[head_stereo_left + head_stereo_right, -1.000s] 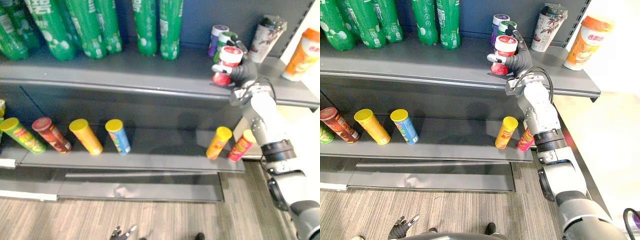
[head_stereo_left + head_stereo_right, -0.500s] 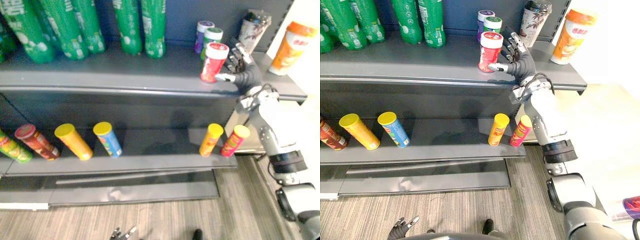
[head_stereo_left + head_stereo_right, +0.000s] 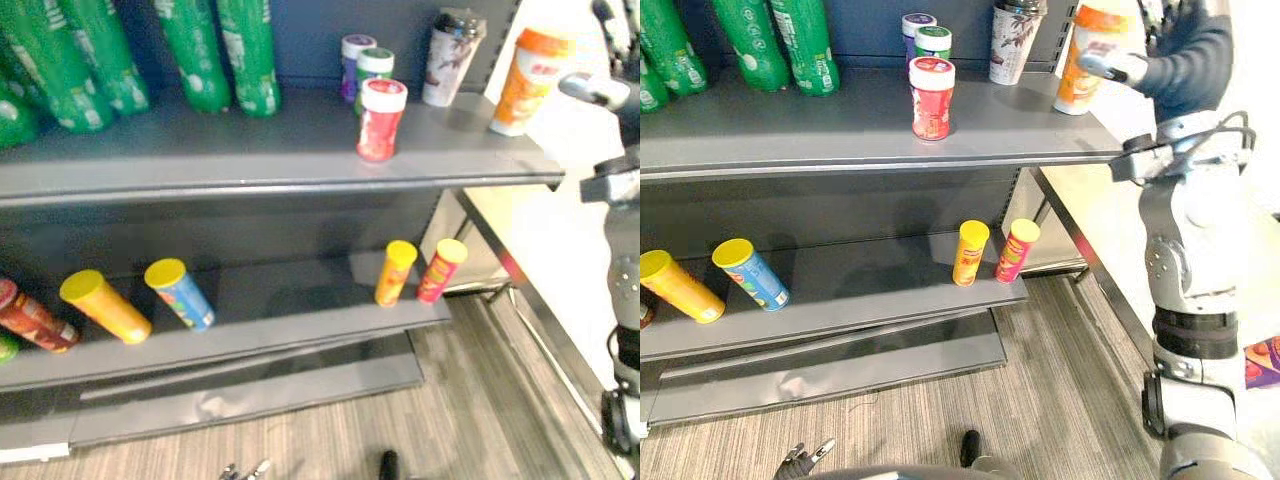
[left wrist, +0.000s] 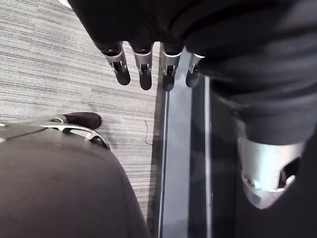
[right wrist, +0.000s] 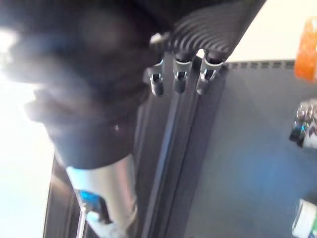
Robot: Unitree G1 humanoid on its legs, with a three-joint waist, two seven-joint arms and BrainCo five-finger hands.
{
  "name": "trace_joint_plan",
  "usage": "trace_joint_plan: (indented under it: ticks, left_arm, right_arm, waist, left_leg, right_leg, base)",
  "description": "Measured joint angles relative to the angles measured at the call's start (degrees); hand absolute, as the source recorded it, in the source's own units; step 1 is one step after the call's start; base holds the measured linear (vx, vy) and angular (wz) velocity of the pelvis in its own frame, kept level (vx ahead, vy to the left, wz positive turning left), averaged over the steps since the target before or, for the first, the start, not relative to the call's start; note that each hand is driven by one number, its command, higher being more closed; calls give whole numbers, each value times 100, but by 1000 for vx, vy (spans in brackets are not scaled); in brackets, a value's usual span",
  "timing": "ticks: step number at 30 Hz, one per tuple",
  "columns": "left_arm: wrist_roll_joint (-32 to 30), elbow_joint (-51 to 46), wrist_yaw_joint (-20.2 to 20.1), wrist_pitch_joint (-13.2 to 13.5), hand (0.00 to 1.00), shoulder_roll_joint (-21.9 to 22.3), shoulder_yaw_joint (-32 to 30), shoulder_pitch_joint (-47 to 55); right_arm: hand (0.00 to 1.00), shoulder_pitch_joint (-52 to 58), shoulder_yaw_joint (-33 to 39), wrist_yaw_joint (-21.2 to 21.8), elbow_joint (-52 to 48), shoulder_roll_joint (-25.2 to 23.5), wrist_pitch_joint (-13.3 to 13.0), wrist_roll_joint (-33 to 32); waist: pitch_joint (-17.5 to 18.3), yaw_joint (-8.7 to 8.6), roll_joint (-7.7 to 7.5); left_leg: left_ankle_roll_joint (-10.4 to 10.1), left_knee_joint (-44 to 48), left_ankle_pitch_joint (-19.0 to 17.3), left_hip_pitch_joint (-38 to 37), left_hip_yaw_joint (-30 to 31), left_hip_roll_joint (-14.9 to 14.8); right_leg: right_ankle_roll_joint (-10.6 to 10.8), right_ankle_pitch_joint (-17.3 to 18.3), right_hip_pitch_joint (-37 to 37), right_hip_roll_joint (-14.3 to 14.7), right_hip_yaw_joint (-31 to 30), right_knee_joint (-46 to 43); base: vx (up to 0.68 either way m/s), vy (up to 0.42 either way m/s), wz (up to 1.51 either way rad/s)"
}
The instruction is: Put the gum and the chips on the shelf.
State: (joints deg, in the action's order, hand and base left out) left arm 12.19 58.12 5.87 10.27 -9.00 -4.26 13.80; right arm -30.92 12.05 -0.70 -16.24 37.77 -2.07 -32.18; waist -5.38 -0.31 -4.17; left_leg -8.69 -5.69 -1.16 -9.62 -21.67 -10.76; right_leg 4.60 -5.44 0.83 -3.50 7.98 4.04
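The gum jar (image 3: 931, 98) is red with a white lid. It stands up straight on the top shelf (image 3: 790, 130), near the front edge, and nothing is touching it. Just behind it are a green jar and a purple jar with white lids. Green bottles (image 3: 790, 45) stand far over at the other end of this shelf. A brown cup (image 3: 1015, 40) and an orange cup (image 3: 1095, 55) stand at the end near the right hand.

The chip cans stand upright on the lower shelf (image 3: 860, 290). An orange can (image 3: 971, 252) and a pink can (image 3: 1017, 249) stand side by side below the gum jar. A blue can (image 3: 750, 273) and a yellow can (image 3: 680, 286) stand well apart from them.

The right hand (image 3: 1185, 60) is up high past the end of the top shelf, close to the orange cup. Its fingers (image 5: 178, 79) are loose and hold nothing.

The left hand (image 4: 143, 69) hangs low over the floor (image 3: 1040, 400). Its fingers are loose and hold nothing.
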Motion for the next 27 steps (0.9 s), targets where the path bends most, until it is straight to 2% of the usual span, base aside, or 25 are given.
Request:
trace_joint_plan:
  ticks: [4, 6, 9, 12, 14, 16, 19, 21, 27]
  left_arm:
    - [9, 124, 2, 79, 0, 28, -79, 25]
    - [19, 122, -6, 104, 0, 50, -153, 85]
    - [70, 120, -79, 172, 0, 107, -208, 139]
    - [279, 116, -230, 211, 0, 105, -214, 218]
    - [539, 118, -229, 197, 0, 104, -114, 219]
    - [573, 119, -229, 191, 0, 107, -36, 219]
    - [579, 120, -229, 159, 0, 113, 76, 216]
    - [588, 120, -228, 153, 0, 112, 175, 214]
    - [795, 121, -197, 67, 0, 113, 245, 169]
  right_arm:
    - [0, 1330, 156, 435, -483, -165, 26, -178]
    - [0, 2351, 162, 846, -615, -636, 59, -328]
    - [0, 3312, 105, 1222, -568, -1159, 223, -565]
    - [0, 4164, -563, 1562, -155, -1713, 397, -619]
    - [0, 4656, -1304, 1748, 578, -2030, 670, -621]
    - [0, 4888, -1756, 1845, 1274, -2226, 803, -590]
    - [0, 5015, -2144, 1861, 2259, -2365, 792, -378]
    - [0, 5005, -2143, 1772, 2886, -2419, 712, -331]
    - [0, 4671, -2142, 1031, 4884, -2697, 461, 348]
  waist:
    - [80, -91, 9]
    - [118, -130, 24]
    - [133, -152, 40]
    - [148, -258, 58]
    - [167, -263, 95]
    - [192, -258, 145]
    - [211, -257, 243]
    - [233, -253, 285]
    - [243, -209, 317]
  left_leg:
    - [-18, -3, -32, -25, -126, -14]
    - [-34, -3, -55, -49, -192, -22]
    - [-35, -4, -69, -51, -266, -15]
    - [-36, 26, -83, -56, -272, -11]
    - [-25, 26, -96, -55, -275, 3]
    - [-18, 27, -110, -52, -272, 7]
    - [8, 27, -144, -42, -245, 27]
    - [21, 27, -151, -42, -215, 47]
    - [35, 28, -147, -23, 46, 96]
  right_leg:
    - [1, 1, 34, 36, -97, 8]
    - [2, 2, 56, 60, -171, 5]
    - [4, 3, 95, 63, -229, -3]
    - [7, 5, 93, 59, -228, -5]
    - [9, 7, 93, 42, -228, -4]
    - [13, 9, 92, 26, -220, -4]
    - [18, 14, 83, -21, -189, -7]
    - [20, 15, 72, -46, -160, -16]
    - [49, 55, -27, -105, 49, -27]
  base:
    - [-2, -8, -17]
    - [-6, -8, -17]
    - [0, -2, -12]
    - [0, 0, 0]
    - [0, 0, 0]
    - [2, 0, 2]
    - [1, 3, 5]
    - [1, 7, 9]
    - [0, -4, 17]
